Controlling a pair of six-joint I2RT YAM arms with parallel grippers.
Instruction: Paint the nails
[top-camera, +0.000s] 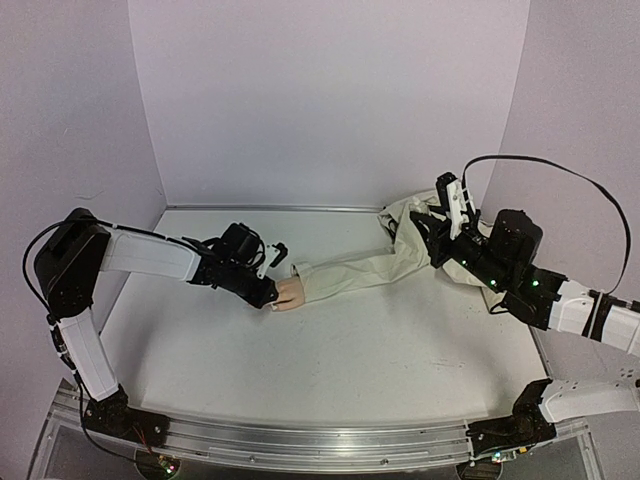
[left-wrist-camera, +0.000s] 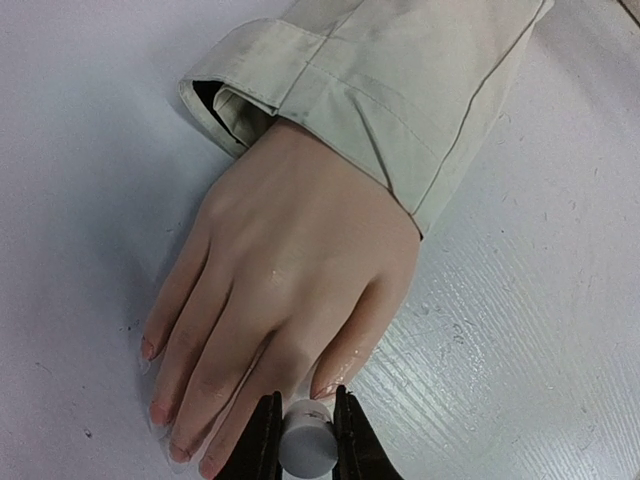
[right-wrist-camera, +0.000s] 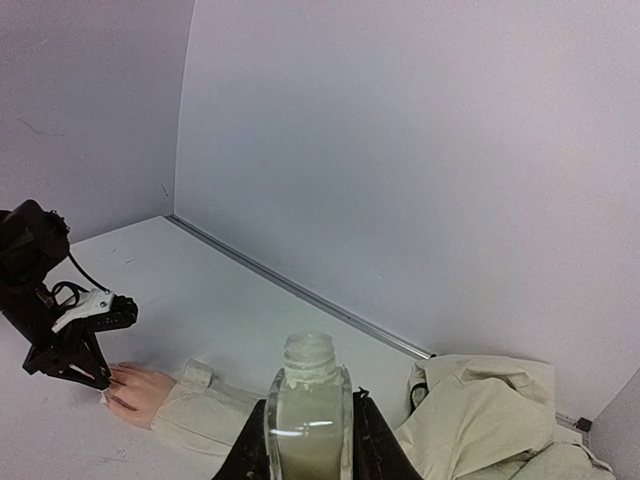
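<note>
The peach fake hand (left-wrist-camera: 280, 280) lies palm down on the table, coming out of a beige sleeve (left-wrist-camera: 400, 90). Its nails (left-wrist-camera: 327, 390) look pinkish and glossy. My left gripper (left-wrist-camera: 306, 432) is shut on a small white cylindrical cap (left-wrist-camera: 306, 450), held right at the thumb tip; any brush below it is hidden. In the top view the left gripper (top-camera: 268, 290) is at the hand (top-camera: 292, 294). My right gripper (right-wrist-camera: 308, 445) is shut on an open clear bottle (right-wrist-camera: 308, 400) of whitish liquid, held upright above the crumpled cloth at the right (top-camera: 452, 212).
The sleeve (top-camera: 350, 272) runs right into a crumpled beige garment (right-wrist-camera: 490, 410) at the back right. White walls close the back and sides. A metal rail (top-camera: 300, 445) runs along the table's near edge.
</note>
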